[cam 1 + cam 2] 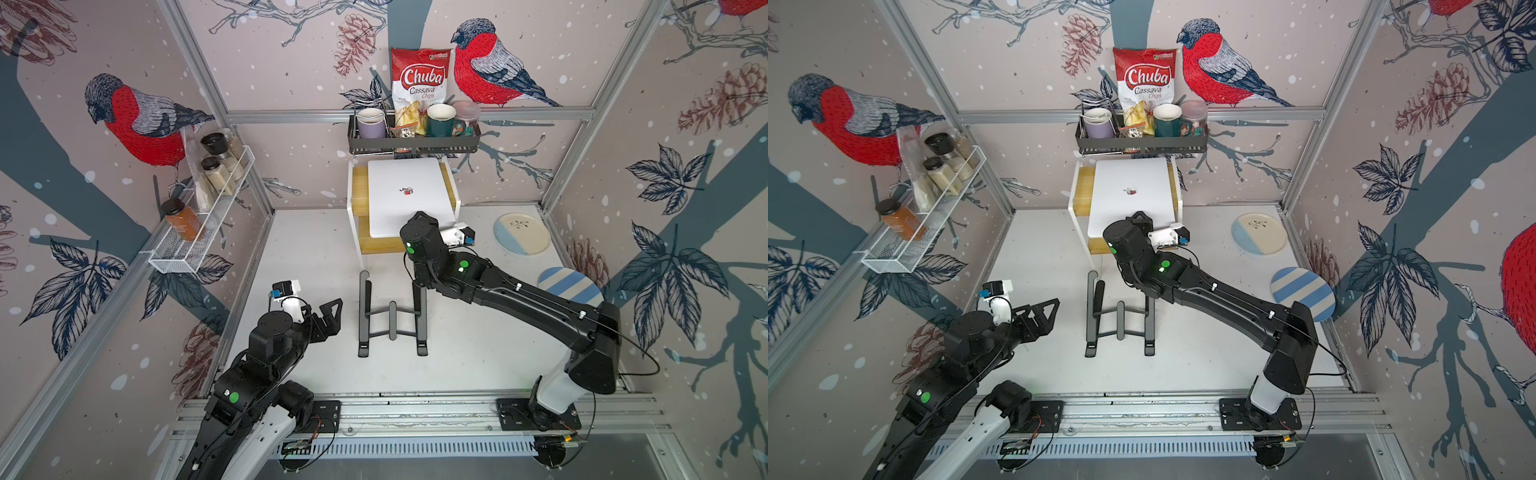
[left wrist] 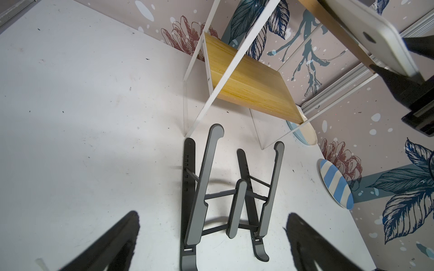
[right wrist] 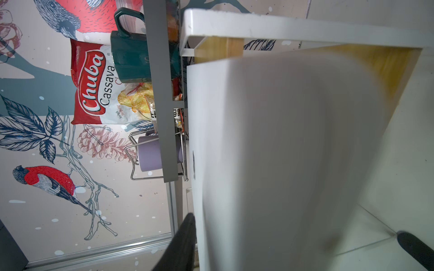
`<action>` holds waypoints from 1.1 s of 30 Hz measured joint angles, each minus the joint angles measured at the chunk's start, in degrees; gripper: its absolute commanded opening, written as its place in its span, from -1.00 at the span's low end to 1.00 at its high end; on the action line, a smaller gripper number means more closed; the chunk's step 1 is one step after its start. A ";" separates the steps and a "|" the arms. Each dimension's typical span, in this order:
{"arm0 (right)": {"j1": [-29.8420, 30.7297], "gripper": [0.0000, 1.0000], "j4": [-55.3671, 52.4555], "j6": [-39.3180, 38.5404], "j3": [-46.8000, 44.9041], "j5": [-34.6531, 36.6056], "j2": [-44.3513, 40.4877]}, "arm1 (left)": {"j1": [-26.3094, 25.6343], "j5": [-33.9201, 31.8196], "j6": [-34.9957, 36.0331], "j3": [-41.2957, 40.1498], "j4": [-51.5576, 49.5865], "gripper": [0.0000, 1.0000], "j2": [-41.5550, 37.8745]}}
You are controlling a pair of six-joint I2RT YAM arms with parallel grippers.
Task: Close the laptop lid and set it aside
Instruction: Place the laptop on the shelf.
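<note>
The laptop lies flat on the top board of a white-framed wooden shelf, its lid down and the small logo facing up. My right gripper is at the laptop's near right corner. In the right wrist view its jaws straddle the laptop: one finger lies close along the lid, the other stands apart below. My left gripper hovers open and empty over the table, left of the black folding stand.
A black wall rack with mugs and a chips bag hangs just behind the shelf. A cream-and-blue plate and a blue-striped plate lie at the right wall. A wire spice rack juts from the left wall.
</note>
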 measured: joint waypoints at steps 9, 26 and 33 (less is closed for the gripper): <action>-1.62 -0.12 0.04 0.39 -0.70 -2.29 0.22 | 0.00 -0.28 0.07 -0.07 0.00 0.93 0.44; -3.76 0.21 0.52 -0.63 2.10 -5.66 3.80 | 0.00 -0.55 0.42 -0.07 -0.02 0.93 0.98; -4.20 0.40 0.94 -1.57 2.21 -6.56 4.50 | 0.00 -1.49 0.42 -0.04 -0.04 0.93 1.03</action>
